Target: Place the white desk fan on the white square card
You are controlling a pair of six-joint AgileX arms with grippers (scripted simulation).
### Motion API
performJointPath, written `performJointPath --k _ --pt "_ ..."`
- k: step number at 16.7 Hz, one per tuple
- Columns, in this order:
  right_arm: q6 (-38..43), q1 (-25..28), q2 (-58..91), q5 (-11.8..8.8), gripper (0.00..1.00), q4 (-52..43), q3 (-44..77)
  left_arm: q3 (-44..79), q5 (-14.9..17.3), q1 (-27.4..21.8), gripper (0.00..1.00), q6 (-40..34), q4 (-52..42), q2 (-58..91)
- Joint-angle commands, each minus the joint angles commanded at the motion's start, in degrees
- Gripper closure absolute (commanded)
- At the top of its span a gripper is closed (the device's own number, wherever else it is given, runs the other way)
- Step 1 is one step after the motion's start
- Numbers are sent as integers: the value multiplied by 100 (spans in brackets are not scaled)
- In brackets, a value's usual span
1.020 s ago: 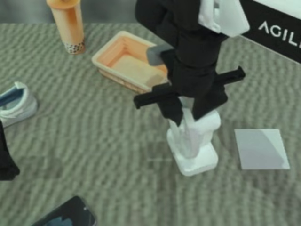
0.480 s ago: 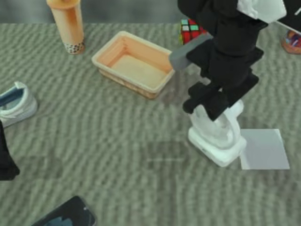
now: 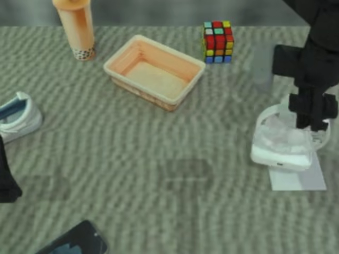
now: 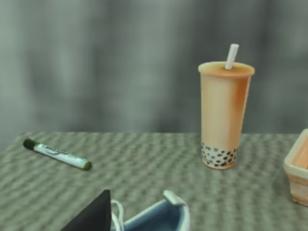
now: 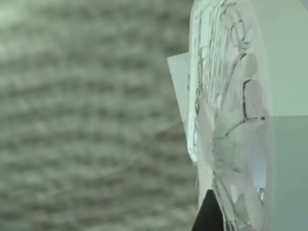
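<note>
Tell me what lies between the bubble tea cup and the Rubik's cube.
In the top view, the peach basket lies between the bubble tea cup and the Rubik's cube.

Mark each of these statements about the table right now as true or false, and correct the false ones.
1. The white desk fan sits over the white square card. True.
2. The right gripper is at the fan, at the table's right side. True.
3. The peach basket holds the colour cube. False: the basket is empty and the cube stands apart, to its right.
4. The bubble tea cup lies on its side. False: it stands upright with its straw up.
5. The left arm is carrying the sneaker. False: it is parked at the left edge, and the sneaker rests on the table.
</note>
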Motion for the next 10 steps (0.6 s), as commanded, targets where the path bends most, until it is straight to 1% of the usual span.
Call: performJointPath --k 3,5,7,10 --pt "-1269 -377 -283 -9 100 77 -329 0 0 0 0 0 0 0" --pt "-1816 -562 -431 -16 100 124 -493 0 0 0 0 0 0 0" --pt "-2120 -675 -528 -21 100 158 -596 0 0 0 0 0 0 0" --pt "-2185 -700 -551 -22 100 167 -619 0 0 0 0 0 0 0"
